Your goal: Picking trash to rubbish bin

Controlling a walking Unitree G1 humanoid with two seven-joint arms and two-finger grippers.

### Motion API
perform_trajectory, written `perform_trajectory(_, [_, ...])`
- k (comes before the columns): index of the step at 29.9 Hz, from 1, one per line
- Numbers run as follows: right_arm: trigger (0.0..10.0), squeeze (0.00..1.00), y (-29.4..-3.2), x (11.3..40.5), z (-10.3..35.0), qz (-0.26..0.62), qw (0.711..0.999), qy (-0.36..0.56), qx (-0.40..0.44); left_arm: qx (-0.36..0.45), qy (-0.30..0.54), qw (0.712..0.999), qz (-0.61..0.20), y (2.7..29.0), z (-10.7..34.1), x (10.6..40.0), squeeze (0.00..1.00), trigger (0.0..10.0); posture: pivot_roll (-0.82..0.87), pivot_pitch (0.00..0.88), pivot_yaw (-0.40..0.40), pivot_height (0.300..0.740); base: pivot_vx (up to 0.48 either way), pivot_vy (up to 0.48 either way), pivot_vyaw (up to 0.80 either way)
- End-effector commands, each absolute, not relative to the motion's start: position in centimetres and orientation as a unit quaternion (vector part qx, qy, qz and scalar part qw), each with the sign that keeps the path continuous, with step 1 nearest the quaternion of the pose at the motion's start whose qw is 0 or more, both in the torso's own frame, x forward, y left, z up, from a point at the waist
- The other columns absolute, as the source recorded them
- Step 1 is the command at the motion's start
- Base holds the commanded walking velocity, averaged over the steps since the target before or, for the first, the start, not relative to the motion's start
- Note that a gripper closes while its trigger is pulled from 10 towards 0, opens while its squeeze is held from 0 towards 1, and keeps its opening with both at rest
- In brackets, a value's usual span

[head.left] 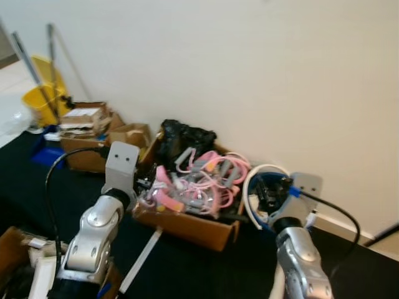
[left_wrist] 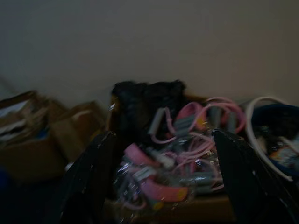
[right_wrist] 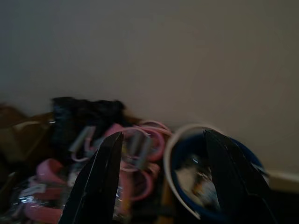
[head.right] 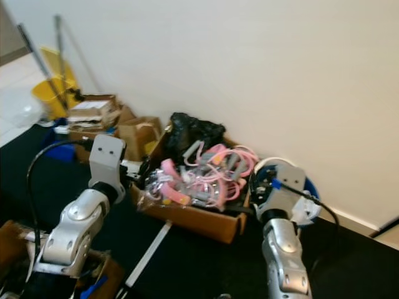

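We stand before a cardboard box (head.left: 187, 224) set on the dark floor against the white wall, heaped with pink and grey looped bands (head.left: 206, 177), some in clear plastic wrap, with a black plastic bag (head.left: 181, 140) bunched at its back edge. Just beside the box's right end sits the rubbish bin (right_wrist: 212, 186), a blue tub with a white rim, already holding scraps.

Our left gripper (left_wrist: 159, 186) is raised at the box's front left corner, its two black fingers spread wide and empty, the heap framed between them. Our right gripper (right_wrist: 161, 182) hovers near the bin's near side, fingers likewise parted with nothing in them.

We judge the pink bands to be light, soft and springy: they will flop and drag neighbours along, since the loops lie tangled together. The wrapped ones at the front edge of the box look slippery, the film likely to slide between the pads. We would take hold at a thick pink handle or where several loops bunch, rather than on a single thin strand or loose film. The carry to the bin is short, as it stands right against the box.

Further left along the wall lie more cardboard boxes (head.left: 93, 134) and a yellow mop bucket (head.left: 43, 103).
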State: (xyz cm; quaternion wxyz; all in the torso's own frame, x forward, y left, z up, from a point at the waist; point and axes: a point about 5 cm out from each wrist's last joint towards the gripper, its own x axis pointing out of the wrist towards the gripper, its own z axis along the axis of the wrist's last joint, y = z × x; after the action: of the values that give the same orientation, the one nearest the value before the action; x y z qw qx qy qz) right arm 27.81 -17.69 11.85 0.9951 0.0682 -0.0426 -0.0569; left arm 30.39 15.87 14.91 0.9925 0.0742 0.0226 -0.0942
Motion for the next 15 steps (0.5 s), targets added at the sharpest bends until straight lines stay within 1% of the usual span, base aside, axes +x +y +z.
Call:
perform_trajectory(1, [10.0, 0.0, -17.57, 27.38, 11.18, -0.063, 0.995, -0.029, 0.075, 0.07, 0.024, 0.992, -0.098, 15.77, 14.72, 30.23, 0.04, 10.0, -0.01, 0.135, 0.029, 0.74, 0.0, 0.0, -0.8])
perform_trajectory(8, [10.0, 0.0, -17.02, 27.23, 10.93, -0.062, 0.995, -0.023, 0.078, 0.069, 0.023, 0.992, -0.1, 15.51, 14.67, 30.27, 0.04, 10.0, -0.02, 0.135, 0.029, 0.74, 0.0, 0.0, -0.8])
perform_trajectory(15, [10.0, 0.0, -17.04, 27.23, 10.67, -0.065, 0.995, -0.016, 0.076, 0.067, 0.025, 0.992, -0.103, 15.4, 14.59, 30.27, 0.03, 10.0, -0.02, 0.132, 0.025, 0.74, 0.0, 0.0, -0.8])
